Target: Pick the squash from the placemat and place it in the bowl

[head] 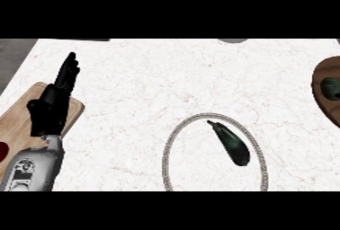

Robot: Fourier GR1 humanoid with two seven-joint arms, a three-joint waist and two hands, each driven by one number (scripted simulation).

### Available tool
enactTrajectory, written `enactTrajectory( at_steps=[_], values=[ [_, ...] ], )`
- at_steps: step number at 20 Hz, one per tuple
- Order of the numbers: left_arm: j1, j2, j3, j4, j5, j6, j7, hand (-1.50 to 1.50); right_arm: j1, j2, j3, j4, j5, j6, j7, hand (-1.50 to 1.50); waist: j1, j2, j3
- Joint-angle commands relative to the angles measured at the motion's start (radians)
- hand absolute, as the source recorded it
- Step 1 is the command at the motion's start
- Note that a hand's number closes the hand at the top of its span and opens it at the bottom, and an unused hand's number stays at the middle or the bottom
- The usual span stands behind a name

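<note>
A dark green, elongated squash (231,143) lies at an angle on a white oval placemat (174,139) with a beaded grey rim, near the lower middle of the counter. A brown wooden bowl (324,96) sits at the right edge, partly cut off, with a dark green item inside it. My left hand (54,99) rests at the left, fingers straight and pointing up, holding nothing, well away from the squash. My right hand does not show.
A wooden cutting board (20,121) lies under my left forearm at the left edge, with a red object (2,150) at its lower left. A grey round thing (232,40) peeks in at the counter's far edge.
</note>
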Motion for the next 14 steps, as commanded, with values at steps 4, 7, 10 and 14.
enactTrajectory(
  at_steps=[4,7,10,14],
  values=[
    [-0.015,-0.016,0.001,0.016,0.001,0.007,0.023,0.0,0.0,-0.102,-0.073,0.082,-0.073,0.169,-0.048,-1.5,-0.018,-0.001,0.0],
    [-0.002,0.011,0.032,0.03,0.013,-0.005,-0.013,0.0,0.046,-0.182,-0.1,0.101,-0.099,0.266,-0.062,-1.5,-0.03,-0.003,-0.001],
    [0.044,0.007,0.03,-0.013,0.019,-0.008,0.0,0.0,0.07,-0.213,-0.12,0.12,-0.126,0.359,-0.065,-1.5,-0.028,-0.01,-0.002],
    [0.062,0.008,0.036,-0.005,0.016,-0.003,-0.029,0.0,0.194,-0.26,-0.144,0.134,-0.154,0.519,-0.18,-1.5,-0.042,-0.01,0.001]
  ],
)
